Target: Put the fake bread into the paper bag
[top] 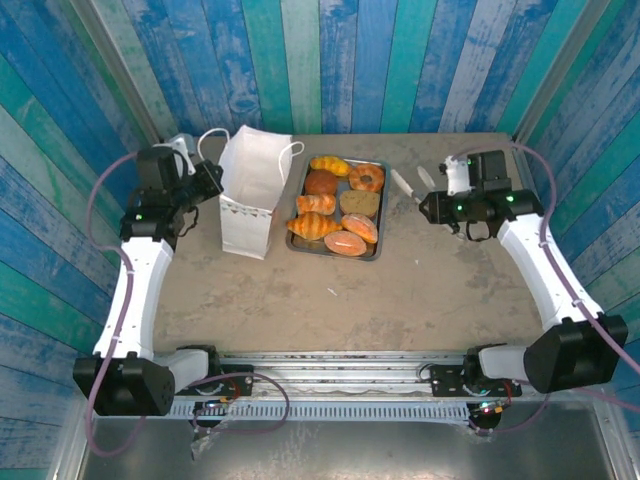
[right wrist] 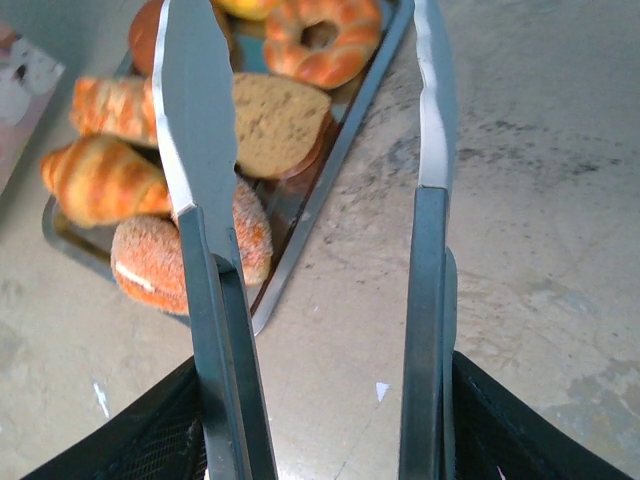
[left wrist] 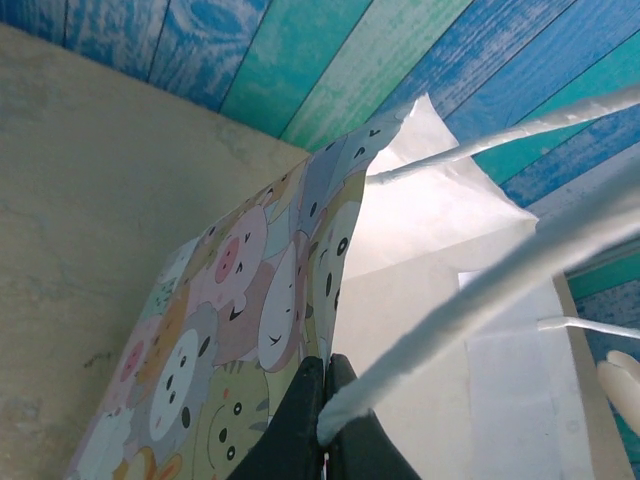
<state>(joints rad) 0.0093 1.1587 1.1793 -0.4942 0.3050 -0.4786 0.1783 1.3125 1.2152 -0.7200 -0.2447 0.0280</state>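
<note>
Left pincer (left wrist: 325, 388) clamped shut on the rim of the paper bag (top: 250, 190) standing on the counter (top: 400, 290), fake bread (top: 335, 205) on the metal tray (top: 381, 228) just beside it, right pincer (top: 432, 203) gripping tongs (right wrist: 195, 150), blades apart.

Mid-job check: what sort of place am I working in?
Probably a staged robot test cell, not a real bakery: painted plank walls, a metal tray of fake bread, and a paper bag on a stone-look table.
</note>
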